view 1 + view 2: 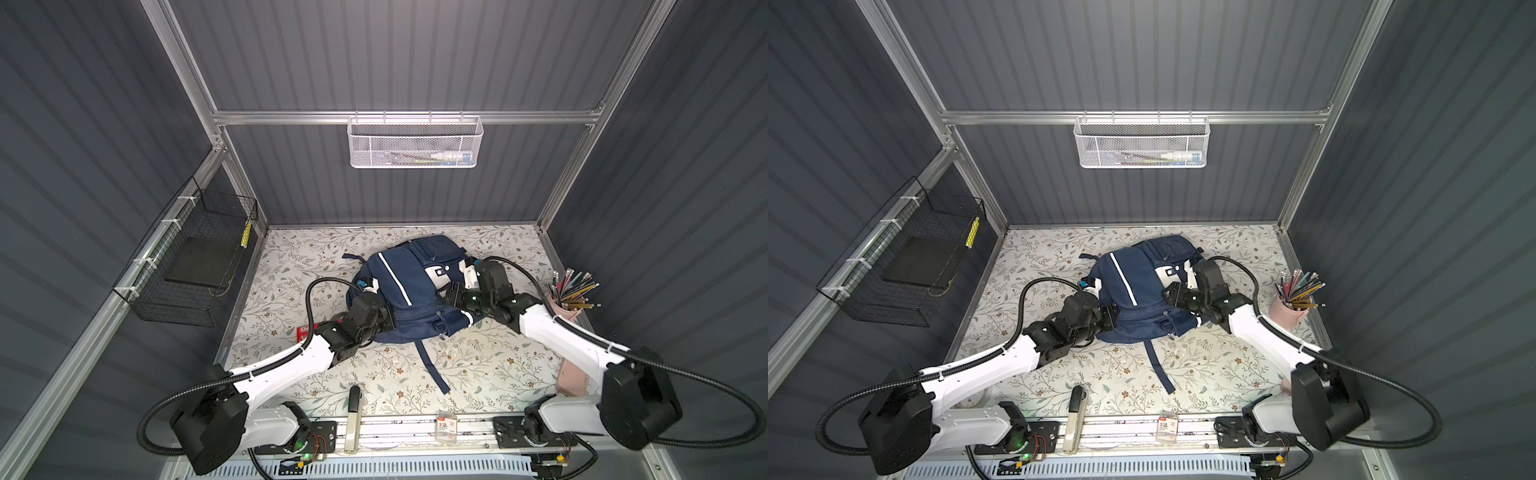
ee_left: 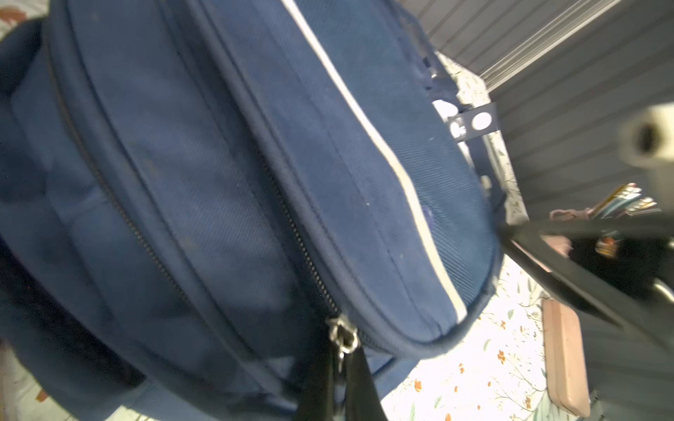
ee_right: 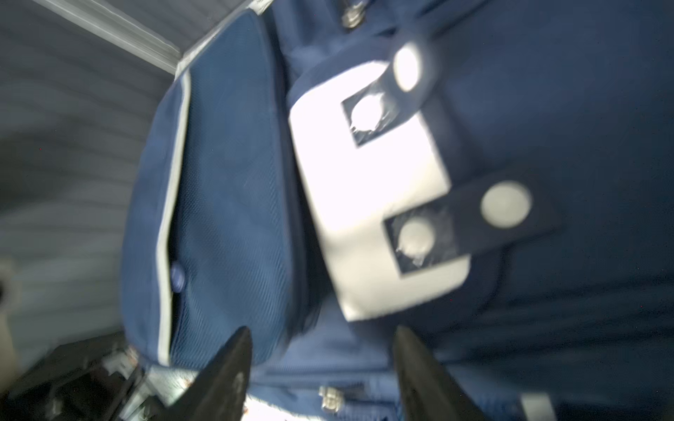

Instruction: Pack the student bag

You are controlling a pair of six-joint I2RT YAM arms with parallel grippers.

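Floral tabletop (image 1: 478,365) carries the student bag (image 1: 399,291) at its middle. The left gripper (image 2: 341,379) pinches a zip pull (image 2: 343,337). The right gripper (image 3: 321,364) is released, jaws apart near the white patch (image 3: 368,189). The pencil cup (image 1: 567,305) stands outside the bag, so packing seems unfinished.

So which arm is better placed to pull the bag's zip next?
Left, probably: its jaws are shut on the zip pull; the right jaws stand open by the white patch, holding nothing.
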